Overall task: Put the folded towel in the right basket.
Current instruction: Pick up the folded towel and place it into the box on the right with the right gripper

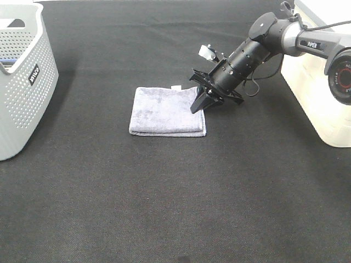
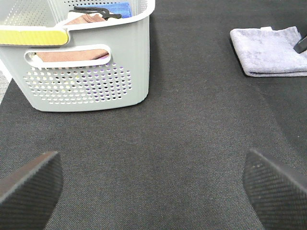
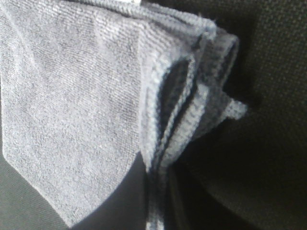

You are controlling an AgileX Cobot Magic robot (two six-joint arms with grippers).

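Now right pincer (image 1: 201, 103) grips folded towel (image 1: 164, 111) edge; left pincer (image 2: 152, 179) gapes, released.

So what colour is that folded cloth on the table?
Greyish lavender folded terry towel; the exterior high view shows it best.

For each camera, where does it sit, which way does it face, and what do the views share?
Exterior high: mounted high, looking down on the table; towel in the middle, grey basket left, white basket right; right gripper at the towel's right edge.
Left wrist: low over the table, facing the grey basket and, beyond, the towel; the left gripper shows both fingertips, wide apart.
Right wrist: close against the towel's folded edges; no robot part clearly shows.
Shared: the towel in all three; the grey basket in two.
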